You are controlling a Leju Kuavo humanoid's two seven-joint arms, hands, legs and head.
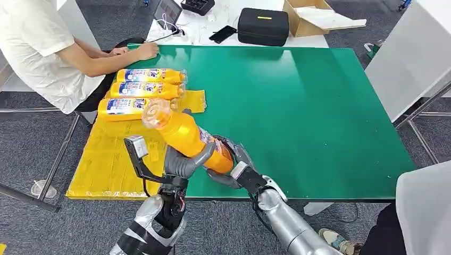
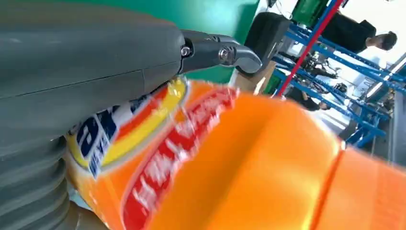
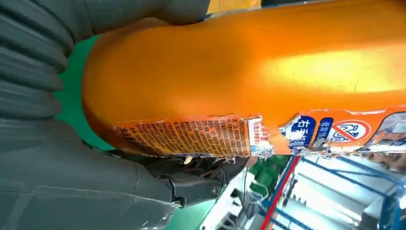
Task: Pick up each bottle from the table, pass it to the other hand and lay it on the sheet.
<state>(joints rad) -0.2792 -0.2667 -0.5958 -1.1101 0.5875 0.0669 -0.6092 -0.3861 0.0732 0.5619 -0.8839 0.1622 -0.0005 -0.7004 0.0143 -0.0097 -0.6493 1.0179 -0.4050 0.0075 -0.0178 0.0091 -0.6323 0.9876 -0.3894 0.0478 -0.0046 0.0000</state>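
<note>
Three bottles (image 1: 143,90) lay side by side on the yellow sheet (image 1: 111,159), which covered the near-left corner of the green table (image 1: 319,117); grey carpet (image 1: 32,143) surrounded it, and a seated person (image 1: 42,48) rested a hand on the far edge. Above the table's front edge both the left hand (image 1: 183,162) and the right hand (image 1: 234,164) grasped a fourth orange bottle (image 1: 183,133).

Left wrist: blue racking (image 2: 344,62) stood beyond the table.

Right wrist: the bottle's torn label (image 3: 249,134) faced the camera.

Arms: silver casing, black joints. Left hand (image 1: 183,162): grey ribbed cover, thick grey thumb. Right hand (image 1: 234,164): dark fingers, visible screw heads.
</note>
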